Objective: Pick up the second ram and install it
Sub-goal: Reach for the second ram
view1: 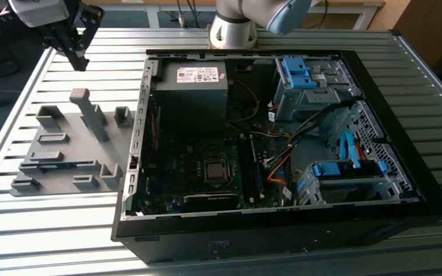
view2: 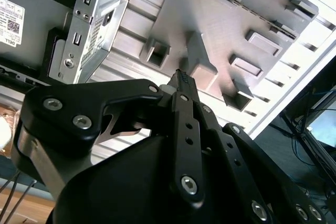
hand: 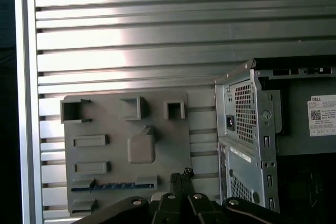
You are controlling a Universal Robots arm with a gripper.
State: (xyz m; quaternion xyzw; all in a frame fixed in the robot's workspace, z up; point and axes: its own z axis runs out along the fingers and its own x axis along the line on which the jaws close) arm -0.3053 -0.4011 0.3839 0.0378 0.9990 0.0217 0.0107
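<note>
The second ram (view1: 61,167) is a thin blue stick standing on edge in a slot near the front of the grey holder tray (view1: 67,123), at the exterior view's left. In the first wrist view the ram (hand: 113,186) shows as a blue strip with dark chips on the tray (hand: 157,135). My gripper (view1: 80,65) hangs high above the tray, well away from the ram. Its fingers (view2: 181,85) are shut together with nothing between them, and the fingertips (hand: 182,176) show over the tray's edge.
An open computer case (view1: 282,144) lies right of the tray, with the motherboard (view1: 213,172) exposed, a grey power supply (view1: 194,86), light-blue drive brackets (view1: 298,72) and orange and blue cables. The slatted metal table (view1: 67,230) surrounds both. The case's metal rear panel (hand: 244,129) stands beside the tray.
</note>
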